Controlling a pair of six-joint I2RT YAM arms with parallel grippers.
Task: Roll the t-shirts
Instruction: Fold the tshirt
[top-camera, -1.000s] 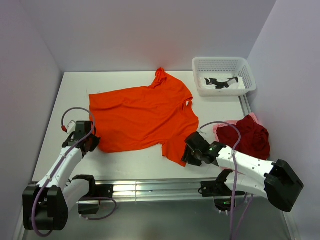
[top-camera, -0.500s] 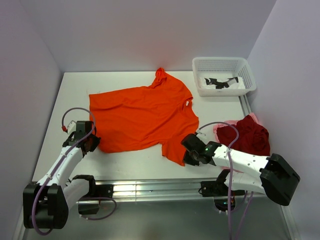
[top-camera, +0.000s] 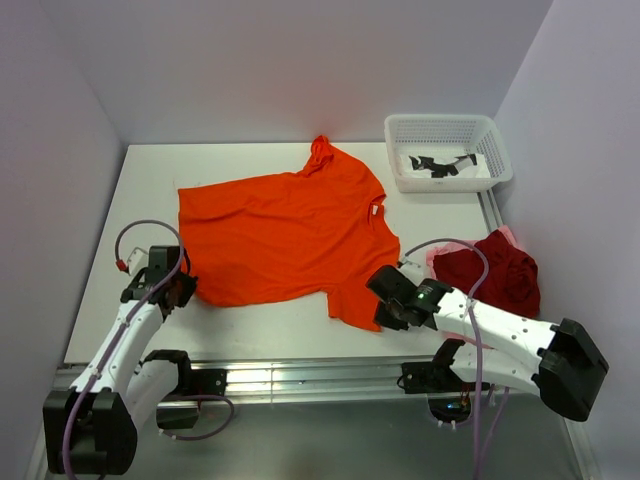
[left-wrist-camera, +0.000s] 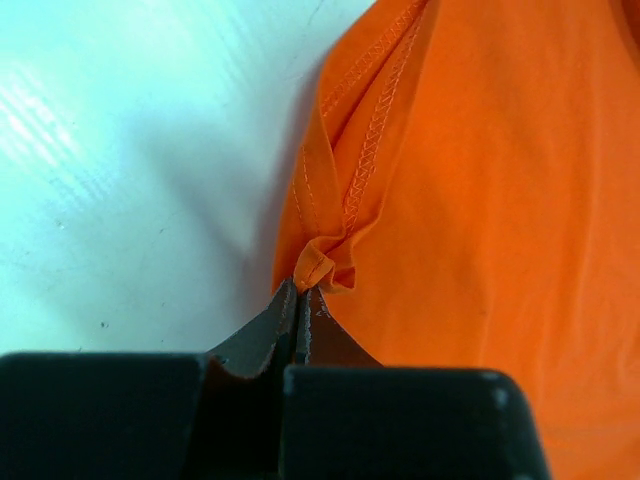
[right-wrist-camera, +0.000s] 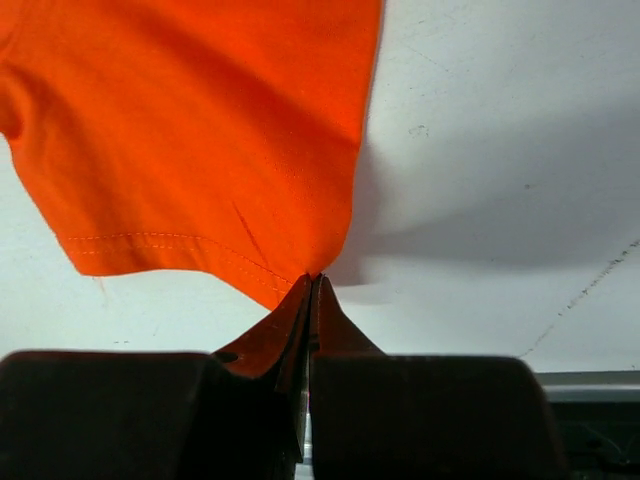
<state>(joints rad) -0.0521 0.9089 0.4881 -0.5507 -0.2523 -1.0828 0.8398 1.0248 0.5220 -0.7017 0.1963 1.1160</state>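
The left pincer (left-wrist-camera: 300, 290) is clamped shut on a small bunched fold at the hem corner of the orange t-shirt (top-camera: 285, 235), the stitched edge puckering up from its tips. The right pincer (right-wrist-camera: 313, 280) is likewise closed, nipping the stitched corner of the near sleeve. A shadow under that corner suggests it is held a little off the surface (top-camera: 140, 200).

The shirt lies spread flat with its collar turned toward the white lattice basket (top-camera: 445, 120), on the left of the basket and nearer the arms. The dark red t-shirt (top-camera: 495, 270) is heaped nearer than the basket at the right edge, with the pale pink t-shirt (top-camera: 440, 252) showing from under it. Neither is in any grip.

My reading is that the garment is being straightened by its near edge and rolling has not begun. The next move probably calls for both arms to act together, keeping even tension so the cloth lies smooth. The sleeves then want folding inward before any roll starts. The thin pinches could slip if pulled hard.
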